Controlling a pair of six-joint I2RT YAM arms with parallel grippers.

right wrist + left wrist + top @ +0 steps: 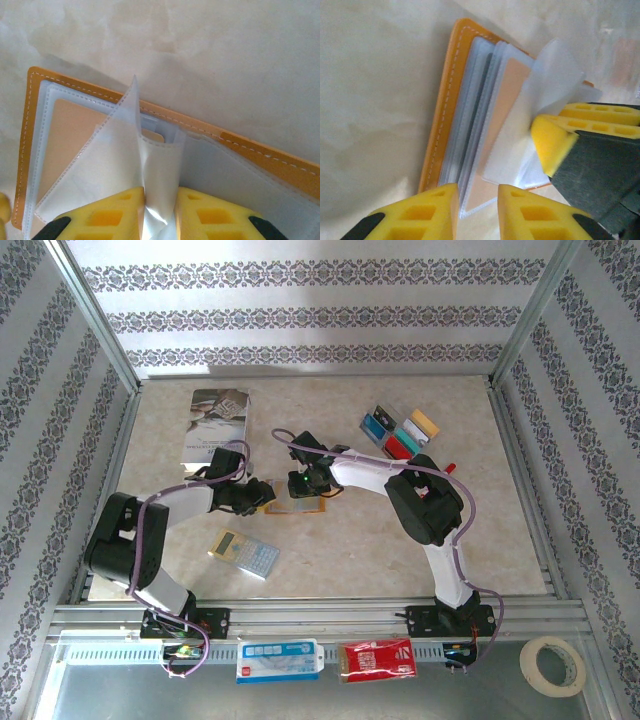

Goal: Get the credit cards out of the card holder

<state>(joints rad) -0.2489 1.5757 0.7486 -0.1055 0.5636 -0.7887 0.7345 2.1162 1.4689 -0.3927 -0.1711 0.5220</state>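
The orange-tan card holder point(297, 504) lies open on the table between my two grippers, its clear sleeves fanned point(470, 115). My right gripper point(160, 215) is part open around one clear sleeve, which stands folded up between its pads. Its yellow fingers point(552, 142) stand around that sleeve at the right of the left wrist view. My left gripper point(477, 210) is open, its pads astride the near corner of the sleeve stack, the left pad touching it. A tan card point(70, 140) sits inside a sleeve. Several credit cards point(400, 430), among them blue, teal, red and gold, lie at the back right.
A grey book point(215, 425) lies at the back left and a grey-and-yellow calculator point(245, 555) near the left arm. A tape roll point(553, 665), a red pack point(377, 658) and a white pack point(278, 660) sit below the front rail. Patterned walls enclose the table.
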